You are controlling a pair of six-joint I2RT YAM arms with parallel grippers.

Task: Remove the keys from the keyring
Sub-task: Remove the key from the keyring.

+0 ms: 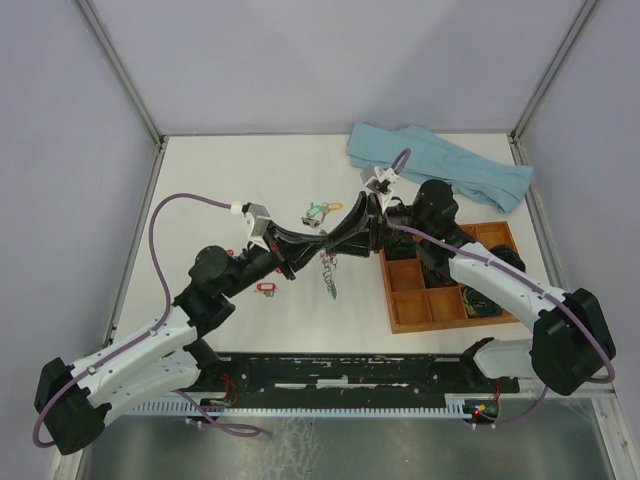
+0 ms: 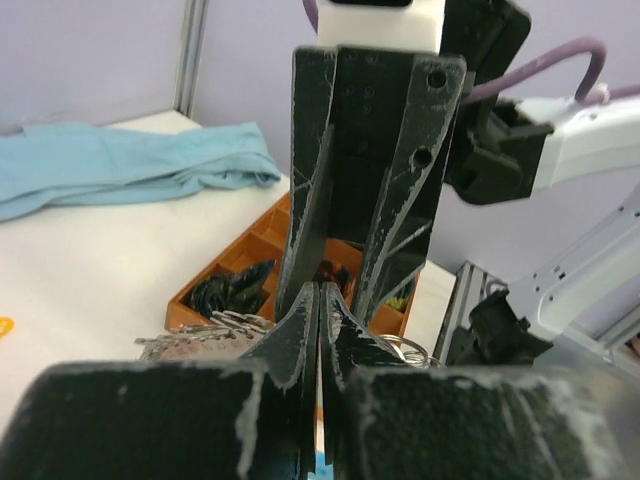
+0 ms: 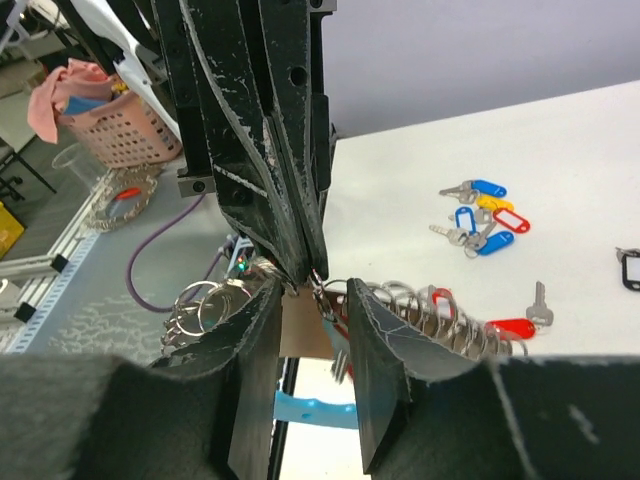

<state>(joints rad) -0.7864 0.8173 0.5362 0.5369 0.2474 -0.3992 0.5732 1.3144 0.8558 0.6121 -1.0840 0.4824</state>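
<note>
Top external view: the left claw [image 1: 322, 238] and the right claw [image 1: 350, 230] meet tip to tip above the table [image 1: 200, 180]. The keyring [image 1: 330, 276] hangs just beneath the point where they meet.

Left wrist view: the left claw's fingers [image 2: 300, 330] are pressed almost together on a thin piece of the keyring. The keyring's wire loops stick out in a jagged row on one side.

Right wrist view: the right claw's fingers [image 3: 375, 340] stand a little apart with ring wire in the gap. Whether they pinch it I cannot tell. The keyring's light-blue arc [image 3: 310, 410] shows below them.
</note>
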